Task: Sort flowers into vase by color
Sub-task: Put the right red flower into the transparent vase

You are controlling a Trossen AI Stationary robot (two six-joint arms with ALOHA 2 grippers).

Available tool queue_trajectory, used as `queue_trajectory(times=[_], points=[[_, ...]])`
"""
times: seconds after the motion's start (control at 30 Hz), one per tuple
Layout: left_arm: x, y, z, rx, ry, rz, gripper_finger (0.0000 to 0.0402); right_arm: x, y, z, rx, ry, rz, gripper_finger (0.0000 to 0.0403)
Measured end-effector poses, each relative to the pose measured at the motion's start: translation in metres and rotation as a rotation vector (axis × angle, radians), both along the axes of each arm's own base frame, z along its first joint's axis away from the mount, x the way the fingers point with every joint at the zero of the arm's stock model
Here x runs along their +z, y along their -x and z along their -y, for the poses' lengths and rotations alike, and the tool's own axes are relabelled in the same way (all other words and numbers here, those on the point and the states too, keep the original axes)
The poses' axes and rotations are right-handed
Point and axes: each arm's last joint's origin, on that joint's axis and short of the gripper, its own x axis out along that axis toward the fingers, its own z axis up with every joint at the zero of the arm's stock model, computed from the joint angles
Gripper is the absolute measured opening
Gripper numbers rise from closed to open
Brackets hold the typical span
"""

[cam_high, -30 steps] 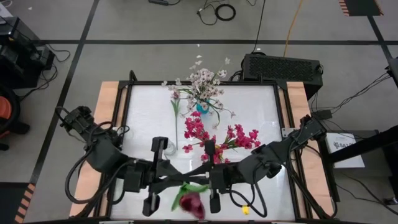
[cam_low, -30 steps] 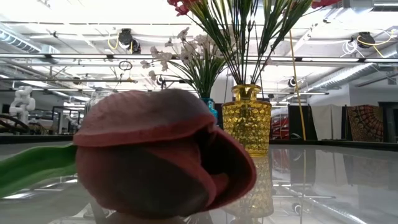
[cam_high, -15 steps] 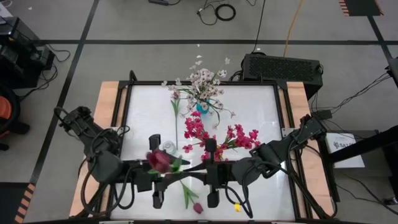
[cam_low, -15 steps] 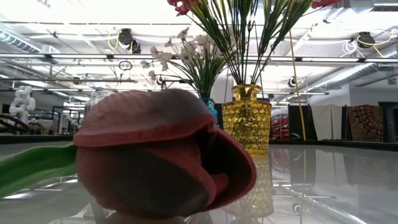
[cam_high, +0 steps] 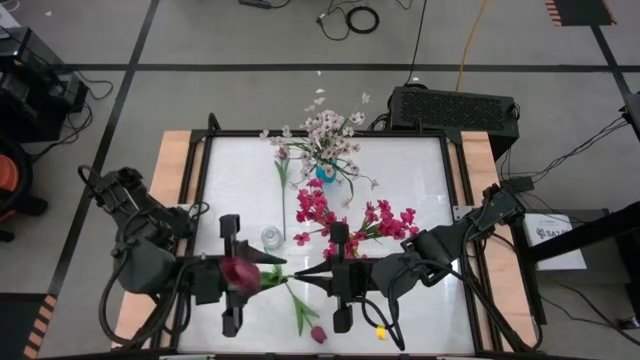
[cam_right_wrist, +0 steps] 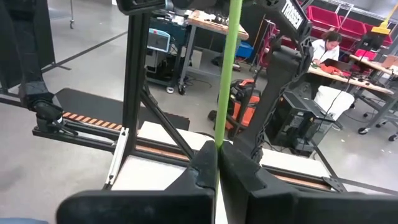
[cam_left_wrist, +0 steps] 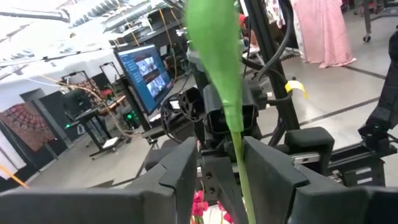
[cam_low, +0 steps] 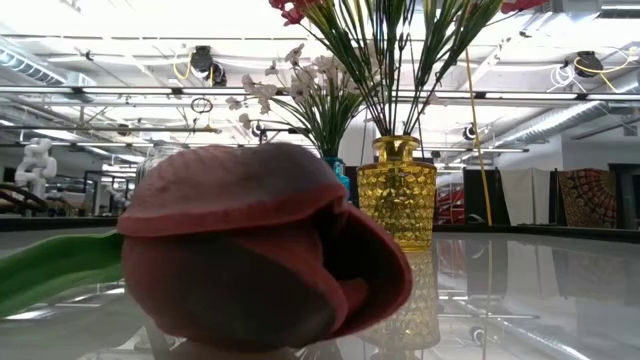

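A: High view, operator: your left gripper (cam_high: 262,279) has slid left since a second ago, fingers now parted around the tulip (cam_high: 240,273) stem.

B: Your right gripper (cam_high: 300,272) pinches that stem tight. A second tulip (cam_high: 317,334) lies near the table's (cam_high: 420,180) front edge, I think; vases and flowers behind.

Low view: a close maroon tulip (cam_low: 260,250) is filling the lower left | yellow vase (cam_low: 397,190) bouquet is running off the top edge.
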Motion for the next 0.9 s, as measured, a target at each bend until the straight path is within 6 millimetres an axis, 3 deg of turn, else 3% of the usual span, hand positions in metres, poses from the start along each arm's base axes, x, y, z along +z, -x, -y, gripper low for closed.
queue_trajectory(times=[0.3,0.67,0.9], points=[[-0.001,0.0,0.0,-0.01,0.005,-0.012,0.0086,-0.002,-0.003,0.007,-0.025,-0.016,-0.026,0.0],[-0.002,0.0,0.0,-0.014,0.024,-0.015,0.0071,-0.004,-0.004,0.01,-0.035,-0.018,-0.04,0.0],[-0.002,0.003,0.002,-0.028,0.018,-0.023,0.0009,-0.003,-0.004,0.01,-0.038,-0.03,-0.036,0.0002]])
